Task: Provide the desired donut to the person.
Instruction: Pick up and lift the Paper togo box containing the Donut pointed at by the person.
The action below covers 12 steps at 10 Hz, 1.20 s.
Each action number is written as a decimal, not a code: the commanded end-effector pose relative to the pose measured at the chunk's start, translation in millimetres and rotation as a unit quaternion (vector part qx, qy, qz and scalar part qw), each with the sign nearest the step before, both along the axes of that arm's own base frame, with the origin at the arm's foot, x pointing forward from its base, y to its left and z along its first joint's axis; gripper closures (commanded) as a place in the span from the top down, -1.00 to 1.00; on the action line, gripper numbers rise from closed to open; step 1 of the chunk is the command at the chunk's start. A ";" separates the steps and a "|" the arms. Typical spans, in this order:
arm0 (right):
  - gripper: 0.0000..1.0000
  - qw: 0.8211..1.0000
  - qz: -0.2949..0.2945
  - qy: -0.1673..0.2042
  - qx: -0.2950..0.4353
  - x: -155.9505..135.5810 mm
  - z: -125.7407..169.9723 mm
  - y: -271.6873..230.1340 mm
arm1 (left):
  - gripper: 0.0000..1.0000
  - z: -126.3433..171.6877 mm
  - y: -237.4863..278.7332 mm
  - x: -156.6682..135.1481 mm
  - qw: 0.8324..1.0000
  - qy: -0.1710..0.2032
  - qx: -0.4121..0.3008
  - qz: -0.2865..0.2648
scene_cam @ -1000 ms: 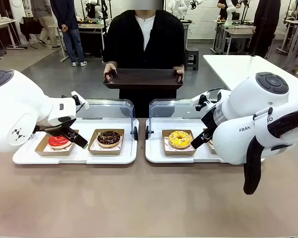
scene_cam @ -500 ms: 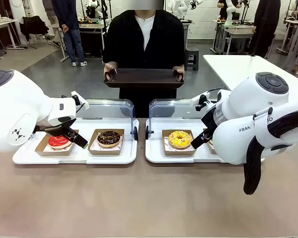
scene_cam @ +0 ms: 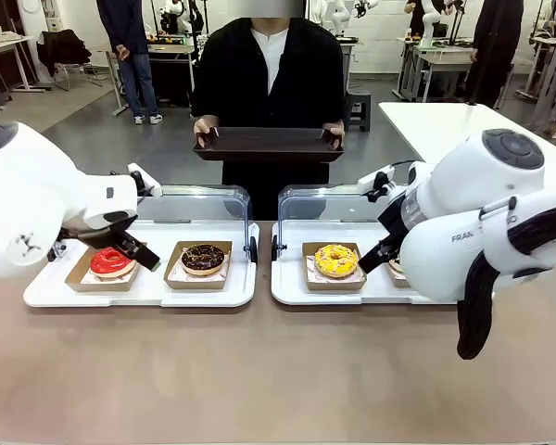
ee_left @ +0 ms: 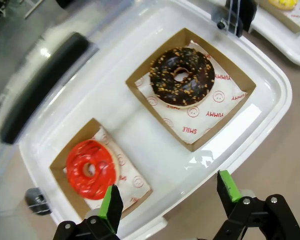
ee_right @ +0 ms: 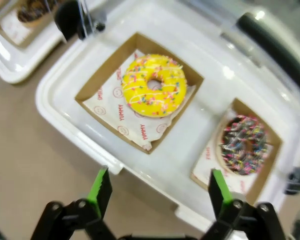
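The person (scene_cam: 271, 74) stands at the far side holding a dark tray (scene_cam: 269, 146) in both hands. Nothing marks which donut is the desired one. A red donut (scene_cam: 111, 262) (ee_left: 90, 169) and a chocolate donut (scene_cam: 203, 258) (ee_left: 182, 76) sit in cardboard boxes. My left gripper (scene_cam: 134, 252) (ee_left: 169, 192) hovers open above them, holding nothing. A yellow donut (scene_cam: 336, 260) (ee_right: 154, 91) and a dark sprinkled donut (ee_right: 242, 144) lie under my right gripper (scene_cam: 375, 258) (ee_right: 158, 185), open and empty.
The boxes rest in two white containers (scene_cam: 139, 289) (scene_cam: 296, 292) with clear lids (scene_cam: 195, 199) (scene_cam: 324, 199) raised behind them. Bare brown tabletop (scene_cam: 259, 371) stretches in front. A white table (scene_cam: 445, 125) stands at the back right, and other people stand far behind.
Both arms have shifted slightly upward. Both grippers stay open, and the donuts have not moved.
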State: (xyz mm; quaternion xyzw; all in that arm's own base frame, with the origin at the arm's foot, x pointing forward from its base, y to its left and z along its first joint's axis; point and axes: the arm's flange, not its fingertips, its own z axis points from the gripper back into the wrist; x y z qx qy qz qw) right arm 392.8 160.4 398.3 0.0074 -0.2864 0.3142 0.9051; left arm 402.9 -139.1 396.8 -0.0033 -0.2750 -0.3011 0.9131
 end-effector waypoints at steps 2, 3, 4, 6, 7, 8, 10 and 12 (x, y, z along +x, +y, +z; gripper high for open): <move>1.00 1.000 -0.019 -0.014 0.008 -61.6 88.9 -31.4 | 1.00 83.3 35.3 -32.8 0.999 0.028 0.005 -0.036; 1.00 1.000 -0.007 -0.014 0.008 -82.4 109.2 -36.1 | 1.00 102.4 41.4 -42.5 0.998 0.029 -0.003 -0.047; 1.00 1.000 -0.005 -0.023 0.002 -104.5 130.5 -39.7 | 1.00 119.7 44.7 -53.6 0.998 0.025 -0.001 -0.052; 1.00 0.999 -0.016 -0.049 -0.001 -140.3 168.3 -44.5 | 1.00 151.5 47.3 -70.6 0.999 -0.006 0.014 -0.028; 1.00 0.998 -0.026 -0.047 -0.009 -141.9 169.8 -43.4 | 1.00 159.8 47.7 -73.4 1.000 -0.016 0.012 -0.018; 1.00 0.998 -0.041 -0.045 -0.015 -133.5 163.3 -43.7 | 1.00 161.1 46.8 -73.1 0.999 -0.032 0.008 -0.008; 1.00 0.999 -0.008 -0.049 0.005 -134.2 185.3 -45.6 | 1.00 160.0 48.8 -72.9 0.999 -0.008 0.005 -0.036; 1.00 0.999 -0.008 -0.049 0.005 -134.2 185.3 -45.6 | 1.00 160.0 48.8 -72.9 0.999 -0.008 0.005 -0.036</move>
